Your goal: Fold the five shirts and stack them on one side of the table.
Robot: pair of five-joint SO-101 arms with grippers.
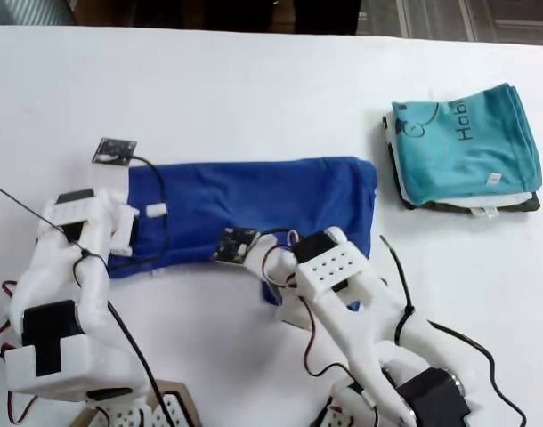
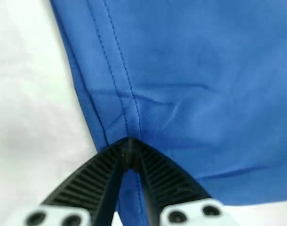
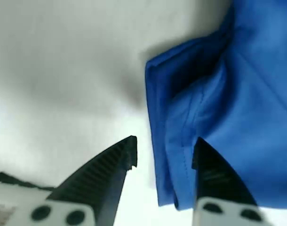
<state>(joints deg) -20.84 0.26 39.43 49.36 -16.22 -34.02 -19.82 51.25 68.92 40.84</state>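
Across the middle of the white tabletop (image 1: 254,89): a blue cloth shirt (image 1: 263,200), folded into a long band. Looks light, limp and apt to sag, so best pinched at hemmed edges or corners, both ends at once. Clamped tight on a stitched hem, the left gripper (image 2: 128,149); spread wide astride a layered corner, grasping nothing, the right gripper (image 3: 165,148). Off to one side, a stack of folded shirts (image 1: 463,151), teal on top, with the number of layers beneath hard to make out.
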